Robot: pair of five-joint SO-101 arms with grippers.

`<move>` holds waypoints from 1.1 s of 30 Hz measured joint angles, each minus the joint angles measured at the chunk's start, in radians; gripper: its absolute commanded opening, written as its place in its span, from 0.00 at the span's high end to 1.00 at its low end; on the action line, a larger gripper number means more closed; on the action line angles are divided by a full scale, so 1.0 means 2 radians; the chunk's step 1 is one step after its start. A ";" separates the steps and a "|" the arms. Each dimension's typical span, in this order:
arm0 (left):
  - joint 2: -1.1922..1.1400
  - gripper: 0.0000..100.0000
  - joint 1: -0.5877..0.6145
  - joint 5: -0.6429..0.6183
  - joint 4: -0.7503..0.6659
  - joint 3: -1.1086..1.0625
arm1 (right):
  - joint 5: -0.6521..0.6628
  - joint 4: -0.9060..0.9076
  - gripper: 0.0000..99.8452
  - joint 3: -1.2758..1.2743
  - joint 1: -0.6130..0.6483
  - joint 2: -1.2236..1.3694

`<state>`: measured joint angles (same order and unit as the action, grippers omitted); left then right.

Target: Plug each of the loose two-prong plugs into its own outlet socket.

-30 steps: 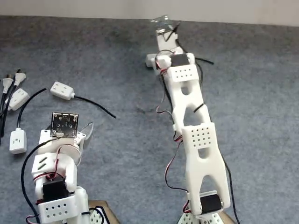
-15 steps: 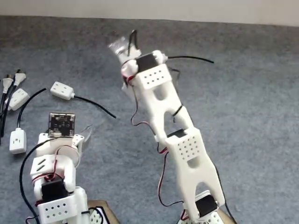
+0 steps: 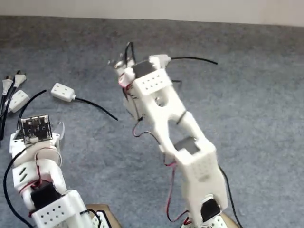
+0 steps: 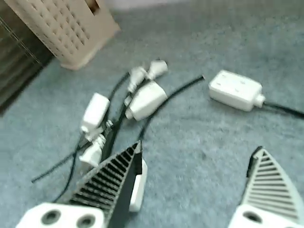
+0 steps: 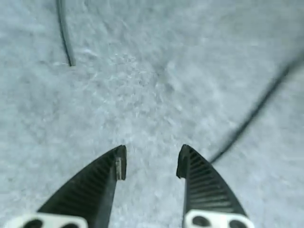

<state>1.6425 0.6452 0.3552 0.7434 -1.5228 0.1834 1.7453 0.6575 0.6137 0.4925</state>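
Plainly, the plugs [image 4: 147,71] lie in a tangle of black cords [image 4: 71,164] at the table's left edge. Two sit side by side, long axes running away from the arms, with other white pieces touching or just beside them. Which of those are plugs and which are sockets I cannot tell. One socket [image 3: 63,91] lies apart from the tangle, toward the table's middle, its long axis across the table and its own cord trailing off toward the right arm. The left gripper [image 4: 198,148] hangs above the carpet [image 3: 247,95] just short of the tangle, jaws wide apart and empty, so it is much the nearer. The right gripper [image 5: 152,153] is well apart over bare carpet, jaws also parted and holding nothing.
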 measured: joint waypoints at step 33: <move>-1.028 0.65 -0.141 0.016 0.493 1.040 | 0.064 -0.306 0.82 -0.799 -0.049 -0.503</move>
<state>-0.4135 0.3629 0.3874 1.7300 0.5562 0.3107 1.1331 -0.9413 0.5155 -0.5125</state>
